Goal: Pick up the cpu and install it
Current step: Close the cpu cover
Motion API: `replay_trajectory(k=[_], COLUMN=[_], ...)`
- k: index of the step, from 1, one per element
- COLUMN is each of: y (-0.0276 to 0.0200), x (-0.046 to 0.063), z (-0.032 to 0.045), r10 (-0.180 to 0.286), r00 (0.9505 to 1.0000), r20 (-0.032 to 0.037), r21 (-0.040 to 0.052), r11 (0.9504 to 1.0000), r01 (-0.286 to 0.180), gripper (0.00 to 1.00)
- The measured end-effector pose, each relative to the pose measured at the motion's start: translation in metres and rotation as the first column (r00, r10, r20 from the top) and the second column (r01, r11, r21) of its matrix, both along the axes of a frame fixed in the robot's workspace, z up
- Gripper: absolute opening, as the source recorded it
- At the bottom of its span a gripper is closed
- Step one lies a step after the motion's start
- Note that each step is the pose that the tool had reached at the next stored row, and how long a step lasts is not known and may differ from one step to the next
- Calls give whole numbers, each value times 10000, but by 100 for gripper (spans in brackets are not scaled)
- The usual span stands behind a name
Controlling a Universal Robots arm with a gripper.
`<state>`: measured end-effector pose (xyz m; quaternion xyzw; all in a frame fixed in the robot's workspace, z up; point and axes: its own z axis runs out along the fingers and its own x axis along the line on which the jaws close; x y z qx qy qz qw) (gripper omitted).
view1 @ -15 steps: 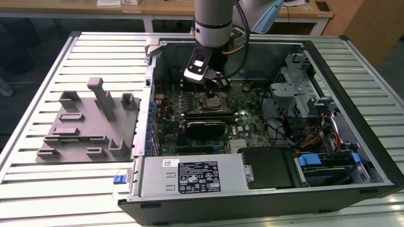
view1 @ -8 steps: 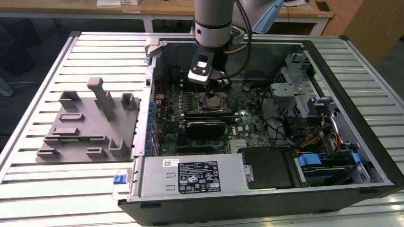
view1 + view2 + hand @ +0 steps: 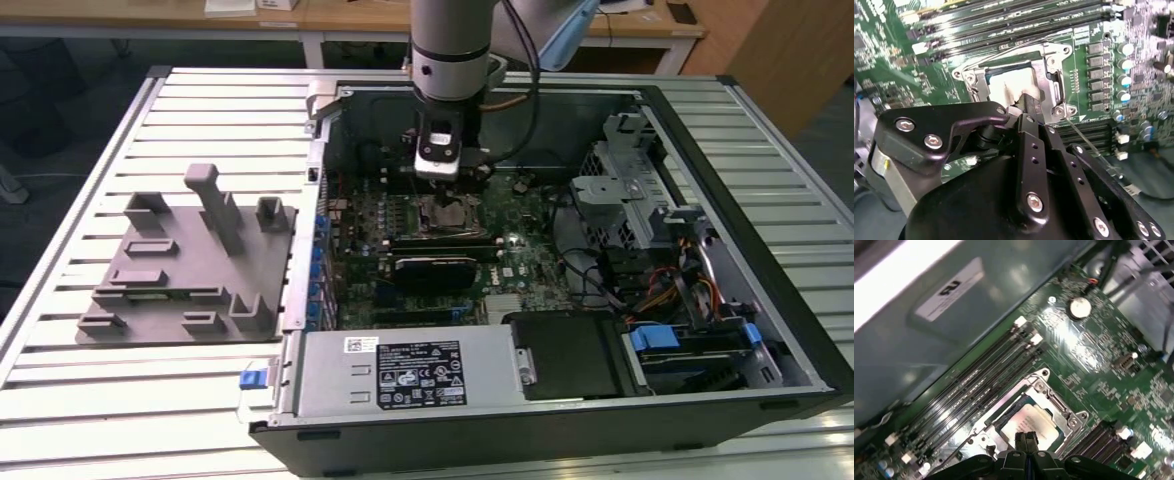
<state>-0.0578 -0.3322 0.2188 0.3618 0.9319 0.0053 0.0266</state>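
First wrist view: the silvery-white square cpu (image 3: 1030,421) lies inside the metal-framed motherboard socket (image 3: 1070,423), with my pincer (image 3: 1026,439) pressed together at its edge. I judge this the seating step; backing off calls for a straight lift.

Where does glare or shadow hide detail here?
In the second wrist view, glare washes out the silvery-white square cpu behind the black hand; in the first wrist view, a bright streak runs along the grey case wall; in the exterior view, the green motherboard sits dim.
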Motion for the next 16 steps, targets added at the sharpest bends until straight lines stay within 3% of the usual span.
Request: replay_trajectory(k=[4,8,12,16], y=[0,0,0,0], x=[0,0,0,0], z=[-1,-2,-3,-5], r10=[735,1451,2174,2884], r00=[9973,9894,9761,9575], r20=[0,0,0,-4], r21=[-1,-3,-3,-15], r11=[9973,9894,9761,9575], r01=[-735,-1451,-2174,-2884], gripper=[11,11,11,11])
